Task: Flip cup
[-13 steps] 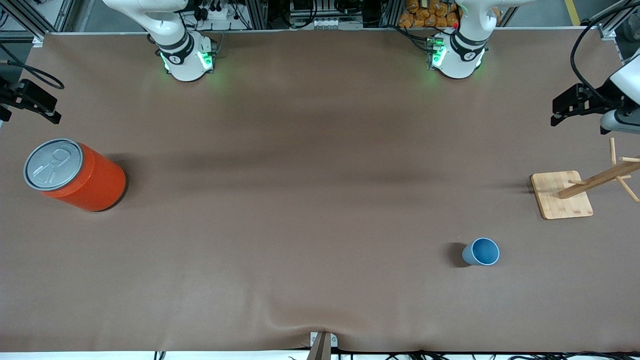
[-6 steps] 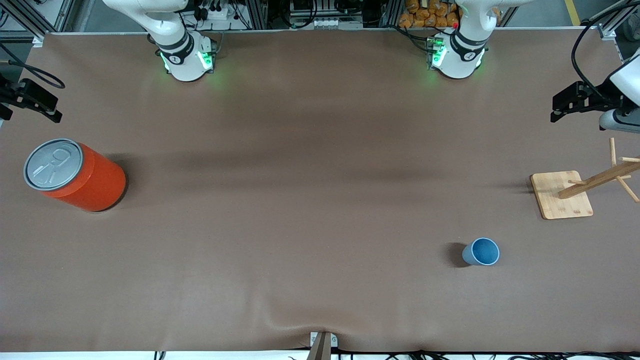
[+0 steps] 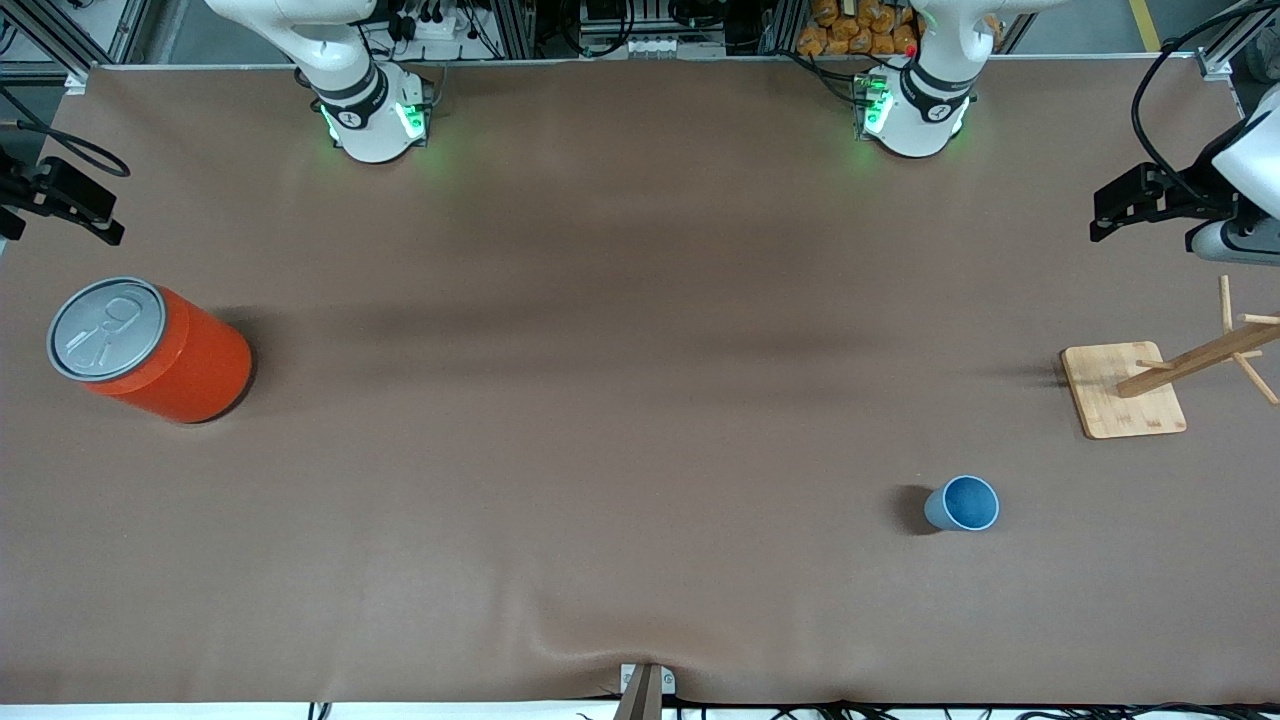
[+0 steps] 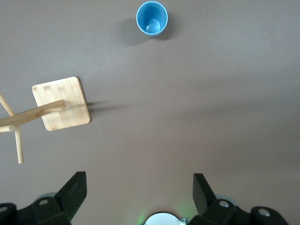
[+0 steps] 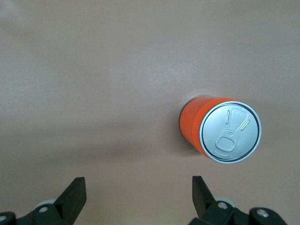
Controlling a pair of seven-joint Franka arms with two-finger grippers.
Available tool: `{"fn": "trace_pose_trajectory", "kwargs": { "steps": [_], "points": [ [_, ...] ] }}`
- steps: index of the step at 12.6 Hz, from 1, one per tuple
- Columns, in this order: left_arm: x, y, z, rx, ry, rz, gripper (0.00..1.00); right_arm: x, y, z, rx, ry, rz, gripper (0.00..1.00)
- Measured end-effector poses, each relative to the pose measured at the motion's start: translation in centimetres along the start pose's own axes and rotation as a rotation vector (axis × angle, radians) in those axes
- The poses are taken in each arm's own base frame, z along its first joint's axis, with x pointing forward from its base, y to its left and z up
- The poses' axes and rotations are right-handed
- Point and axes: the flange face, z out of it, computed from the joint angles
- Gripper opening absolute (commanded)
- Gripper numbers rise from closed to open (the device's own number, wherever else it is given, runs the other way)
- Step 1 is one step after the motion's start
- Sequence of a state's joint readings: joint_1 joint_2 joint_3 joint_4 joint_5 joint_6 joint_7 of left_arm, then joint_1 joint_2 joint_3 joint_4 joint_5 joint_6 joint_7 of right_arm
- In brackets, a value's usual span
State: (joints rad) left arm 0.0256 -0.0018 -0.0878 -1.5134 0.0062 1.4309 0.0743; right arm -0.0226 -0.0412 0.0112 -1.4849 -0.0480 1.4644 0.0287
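Observation:
The light-blue cup [image 3: 962, 503] stands upright with its mouth up on the brown table, toward the left arm's end. It also shows in the left wrist view [image 4: 152, 18]. My left gripper [image 3: 1110, 210] is open and empty, high over the table's edge at the left arm's end, well apart from the cup; its fingers frame bare table in the left wrist view [image 4: 139, 187]. My right gripper [image 3: 95, 215] is open and empty over the right arm's end of the table, above bare table beside the orange can [image 5: 138, 190].
A large orange can [image 3: 150, 350] with a grey pull-tab lid stands at the right arm's end, also in the right wrist view [image 5: 220, 133]. A wooden peg stand on a square base [image 3: 1122, 390] stands farther from the front camera than the cup, seen too in the left wrist view [image 4: 61, 104].
My left gripper has shifted slightly toward the middle of the table and a little up in the front view. The cup, the can and the right arm have not moved.

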Motion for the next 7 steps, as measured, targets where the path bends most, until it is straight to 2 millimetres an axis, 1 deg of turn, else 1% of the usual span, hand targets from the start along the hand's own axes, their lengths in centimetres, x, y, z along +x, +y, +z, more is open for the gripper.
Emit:
{"fn": "trace_pose_trajectory", "kwargs": {
  "steps": [4, 7],
  "points": [
    [0.33, -0.23, 0.63, -0.002, -0.016, -0.003, 1.0, -0.06, 0.02, 0.08, -0.001, -0.006, 0.0, 1.0],
    [0.38, -0.25, 0.73, -0.003, -0.018, -0.003, 1.0, -0.08, 0.04, 0.13, -0.001, -0.009, 0.001, 1.0]
  ]
}}
